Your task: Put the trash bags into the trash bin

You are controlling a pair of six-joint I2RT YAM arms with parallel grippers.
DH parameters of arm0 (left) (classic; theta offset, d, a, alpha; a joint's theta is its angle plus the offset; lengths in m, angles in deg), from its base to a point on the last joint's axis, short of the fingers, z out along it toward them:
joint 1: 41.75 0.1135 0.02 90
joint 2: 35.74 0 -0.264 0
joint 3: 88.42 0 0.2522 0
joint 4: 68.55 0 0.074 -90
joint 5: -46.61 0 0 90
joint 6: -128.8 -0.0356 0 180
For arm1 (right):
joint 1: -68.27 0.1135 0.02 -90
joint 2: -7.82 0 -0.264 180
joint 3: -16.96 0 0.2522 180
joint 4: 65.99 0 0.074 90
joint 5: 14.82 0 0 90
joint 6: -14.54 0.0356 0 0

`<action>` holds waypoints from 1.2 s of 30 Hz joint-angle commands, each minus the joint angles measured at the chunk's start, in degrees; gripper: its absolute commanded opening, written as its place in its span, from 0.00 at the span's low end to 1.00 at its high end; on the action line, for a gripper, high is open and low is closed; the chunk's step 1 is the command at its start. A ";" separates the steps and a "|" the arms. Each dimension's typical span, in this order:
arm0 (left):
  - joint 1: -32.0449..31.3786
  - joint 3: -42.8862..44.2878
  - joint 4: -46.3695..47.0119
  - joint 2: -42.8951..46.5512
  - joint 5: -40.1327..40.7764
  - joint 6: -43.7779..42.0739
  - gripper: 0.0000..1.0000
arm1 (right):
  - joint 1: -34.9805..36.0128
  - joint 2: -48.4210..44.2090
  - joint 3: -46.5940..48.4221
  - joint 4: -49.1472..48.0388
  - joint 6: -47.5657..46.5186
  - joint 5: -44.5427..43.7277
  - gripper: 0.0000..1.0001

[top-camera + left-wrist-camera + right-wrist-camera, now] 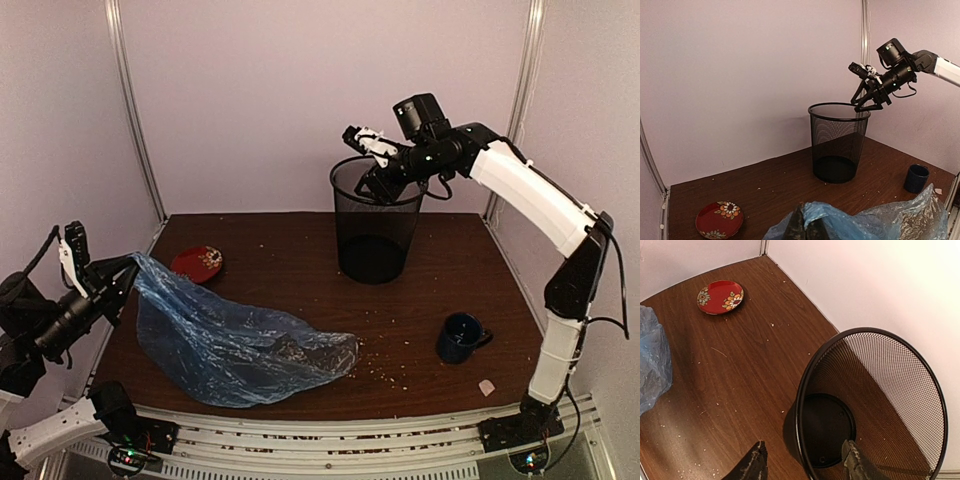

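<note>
The light-blue trash bag [240, 350] lies spread on the table's front left. My left gripper [125, 272] is shut on its upper left corner and lifts that corner off the table. In the left wrist view the film [875, 220] bunches over the closed gripper [807, 225]. The black mesh trash bin [378, 225] stands upright at the back centre and holds nothing. My right gripper [378, 188] is open and empty at the bin's rim. In the right wrist view, the right gripper [805, 460] has one finger outside the bin [890, 375] and one over its inside.
A red flowered plate [197, 264] lies at the back left, beside the bag's lifted corner. A dark blue mug [461, 337] stands at the front right, with a small pale scrap [487, 387] near it. Crumbs are scattered over the brown table [290, 270]. Walls enclose the back and both sides.
</note>
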 commanded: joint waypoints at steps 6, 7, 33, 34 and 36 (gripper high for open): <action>-0.18 -0.78 3.02 0.54 1.50 -0.62 0.00 | 0.07 6.96 5.45 1.02 0.88 -2.36 0.48; -0.15 -0.78 2.95 0.58 1.69 -0.65 0.00 | 0.09 7.42 5.45 1.48 0.73 -2.61 0.48; -0.06 -1.22 2.77 0.66 4.35 -1.17 0.00 | 1.95 -0.13 -1.84 7.19 -0.03 8.67 0.04; -0.04 -1.22 2.80 0.76 4.72 -1.24 0.00 | 2.36 -1.15 -2.98 6.91 -0.08 8.86 0.03; -0.06 -1.21 2.68 1.02 5.27 -1.25 0.00 | 3.25 -2.95 -5.79 6.36 -0.11 9.54 0.02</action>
